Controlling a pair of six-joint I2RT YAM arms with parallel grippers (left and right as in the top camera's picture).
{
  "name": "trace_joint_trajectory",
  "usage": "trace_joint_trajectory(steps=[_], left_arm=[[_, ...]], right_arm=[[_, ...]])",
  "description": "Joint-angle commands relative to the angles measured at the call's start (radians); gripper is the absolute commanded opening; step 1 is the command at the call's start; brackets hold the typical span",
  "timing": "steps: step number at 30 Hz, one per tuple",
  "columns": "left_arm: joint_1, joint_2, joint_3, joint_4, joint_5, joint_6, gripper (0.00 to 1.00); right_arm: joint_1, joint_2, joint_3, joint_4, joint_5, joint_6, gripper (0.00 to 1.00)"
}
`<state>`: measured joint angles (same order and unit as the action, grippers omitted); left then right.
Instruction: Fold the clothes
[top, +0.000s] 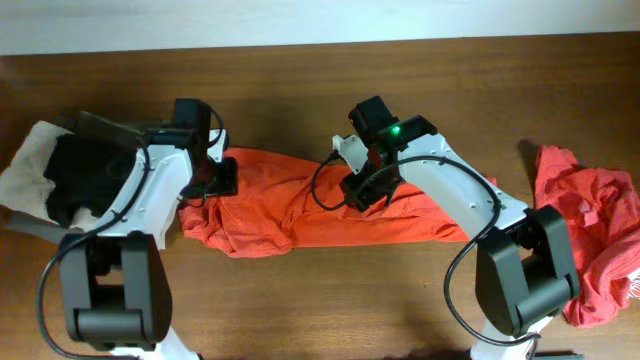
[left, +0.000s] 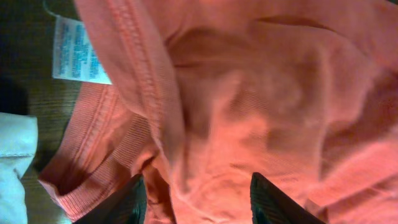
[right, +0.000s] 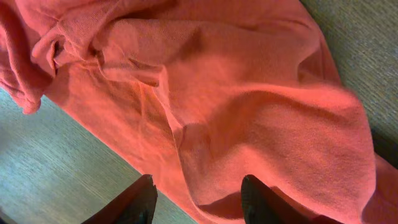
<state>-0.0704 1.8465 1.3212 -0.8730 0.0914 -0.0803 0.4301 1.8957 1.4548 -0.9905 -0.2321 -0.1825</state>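
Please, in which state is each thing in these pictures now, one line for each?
Orange shirt: on the table, in a long rumpled band.
Red garment: crumpled, unfolded, at the right edge.
Dark cloth: heaped on a beige cloth.
Left jaws: open, over the shirt's collar.
Right jaws: open, over the shirt.
Label: exposed beside the collar.

Overhead top-down, both wrists near cloth (top: 280, 200)

Overhead view evenly lit, soft shadows on the table (top: 300, 300), both wrist views dimmer, slightly blurred
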Motion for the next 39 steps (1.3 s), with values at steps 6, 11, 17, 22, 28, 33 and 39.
trace_joint_trajectory(steps=[6,11,17,22,28,33,39], left_arm=[[-0.001,0.089,0.005,0.035,-0.025,0.007,0.35],[0.003,0.109,0.013,0.043,-0.040,0.007,0.01],[0.020,0.077,0.133,-0.025,-0.119,0.006,0.01],[0.036,0.057,0.202,-0.033,-0.197,0.006,0.01],[0.041,0.063,0.199,-0.029,-0.222,0.006,0.02],[0.041,0.068,0.199,-0.034,-0.264,0.006,0.13],[0.041,0.068,0.199,-0.041,-0.264,0.006,0.32]], right_arm=[[0.000,0.007,0.001,0.000,0.008,0.005,0.49],[0.000,0.007,0.001,0.000,0.008,0.005,0.49],[0.000,0.007,0.001,0.000,0.008,0.005,0.49],[0.000,0.007,0.001,0.000,0.008,0.008,0.49],[-0.005,0.007,0.001,0.000,0.026,0.038,0.48],[-0.127,-0.026,0.003,-0.004,0.104,0.182,0.49],[-0.369,-0.101,0.004,-0.074,0.033,0.223,0.66]])
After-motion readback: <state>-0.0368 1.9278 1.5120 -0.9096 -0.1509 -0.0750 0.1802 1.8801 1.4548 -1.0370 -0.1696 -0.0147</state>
